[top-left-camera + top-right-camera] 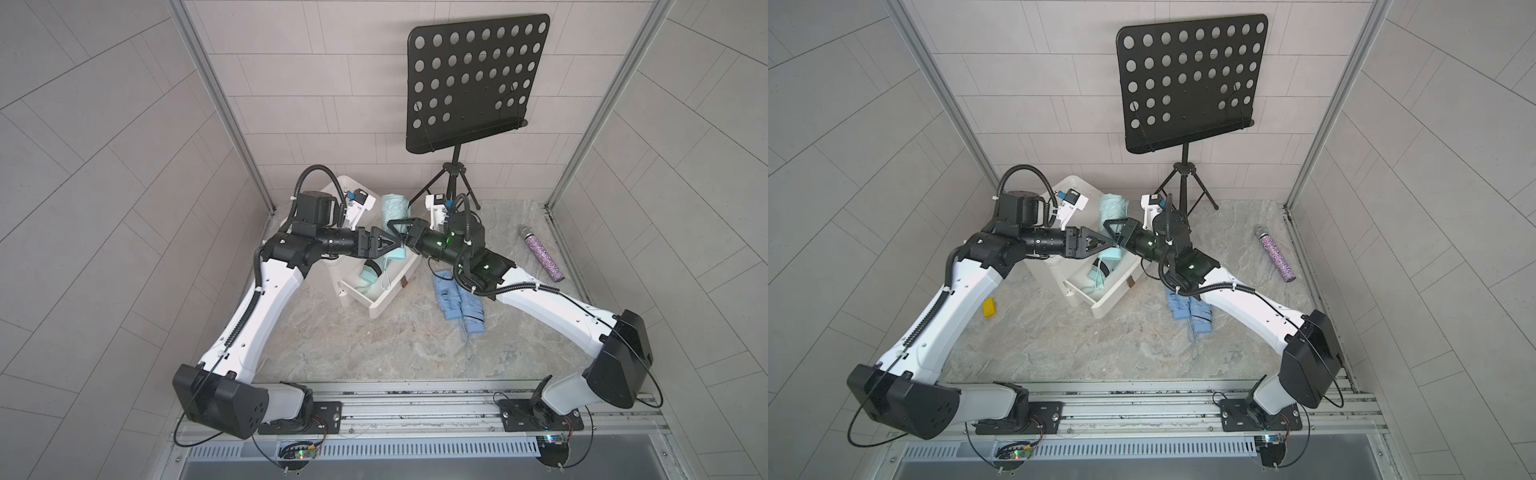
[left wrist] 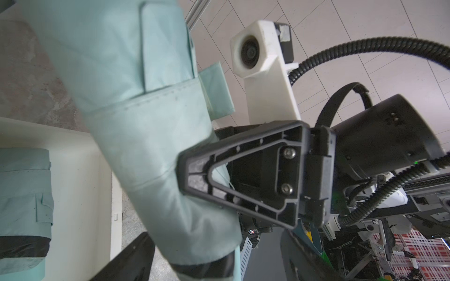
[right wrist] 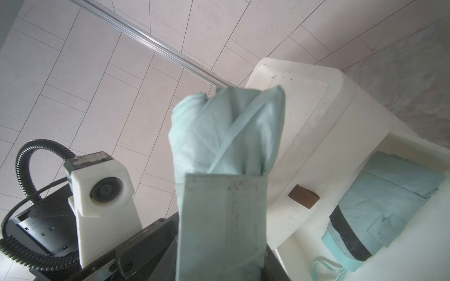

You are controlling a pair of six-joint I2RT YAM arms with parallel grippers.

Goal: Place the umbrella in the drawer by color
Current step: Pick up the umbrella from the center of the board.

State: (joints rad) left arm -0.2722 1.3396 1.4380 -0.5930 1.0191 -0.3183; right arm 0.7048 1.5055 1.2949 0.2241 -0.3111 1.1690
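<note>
- Gripping a mint-green folded fabric umbrella (image 1: pixel 393 208) partway along its length, the right fingers (image 2: pixel 192 180) were clamped on the cloth and held it steeply tilted, bunched end up, over the pulled-out white plastic drawer (image 1: pixel 384 302).
- The left fingers (image 2: pixel 129 260) stood wide apart with the held umbrella's lower, black-banded end between them; whether they touched it could not be told.
- A second mint-green folded umbrella (image 3: pixel 384 192) lay inside that drawer.
- The drawer belonged to a white plastic cabinet (image 3: pixel 306 109) on the grey marbled surface (image 1: pixel 374 345).
- Two pale blue folded umbrellas (image 1: pixel 455 305) lay on the surface beside the drawer, partly under the right arm.
- Farther out were a glittery purple microphone (image 1: pixel 544 259), a black perforated music stand (image 1: pixel 473 83) and a small yellow block (image 1: pixel 988 307).
</note>
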